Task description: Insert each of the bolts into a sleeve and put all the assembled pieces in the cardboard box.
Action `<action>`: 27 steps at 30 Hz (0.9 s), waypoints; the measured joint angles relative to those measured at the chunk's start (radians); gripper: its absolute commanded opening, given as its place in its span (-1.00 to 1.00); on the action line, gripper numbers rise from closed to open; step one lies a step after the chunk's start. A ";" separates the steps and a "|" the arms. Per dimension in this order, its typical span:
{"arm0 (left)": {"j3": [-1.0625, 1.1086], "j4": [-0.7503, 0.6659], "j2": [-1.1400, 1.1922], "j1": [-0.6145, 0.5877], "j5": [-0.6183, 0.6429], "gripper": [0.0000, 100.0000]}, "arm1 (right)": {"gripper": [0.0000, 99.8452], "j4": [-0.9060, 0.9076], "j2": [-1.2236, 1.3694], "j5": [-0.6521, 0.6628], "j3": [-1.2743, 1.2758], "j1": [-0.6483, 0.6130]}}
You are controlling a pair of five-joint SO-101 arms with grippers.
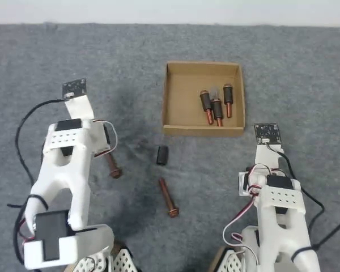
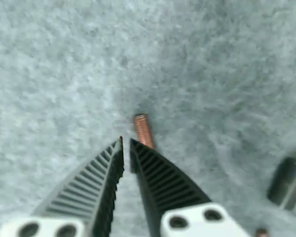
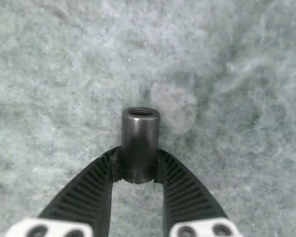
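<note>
Pairing is under way: a sleeve [image 3: 140,133] is clamped in the right hand [image 3: 138,153]; the bolt [image 2: 143,131] just beyond the nearly closed left hand [image 2: 126,141] should be grasped next.

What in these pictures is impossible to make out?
High view: the left arm covers one end of the bolt beside it.
Left wrist view: the left gripper hides most of that bolt; the picture edge cuts off the loose sleeve.
Right wrist view: the held sleeve in the right gripper is too dark inside to see down.
</note>
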 measured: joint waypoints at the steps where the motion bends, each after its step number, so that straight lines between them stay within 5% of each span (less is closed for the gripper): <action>1: 0.000 0.012 0.000 -0.005 -0.021 -0.73 | -0.99 0.000 0.000 0.000 0.000 0.000; 13: 0.000 0.109 -0.072 -0.029 0.049 -0.65 | -0.99 0.000 0.000 0.000 0.000 0.000; 27: -0.043 -0.025 0.181 0.011 0.155 -0.65 | -0.99 0.000 0.000 0.000 0.000 0.000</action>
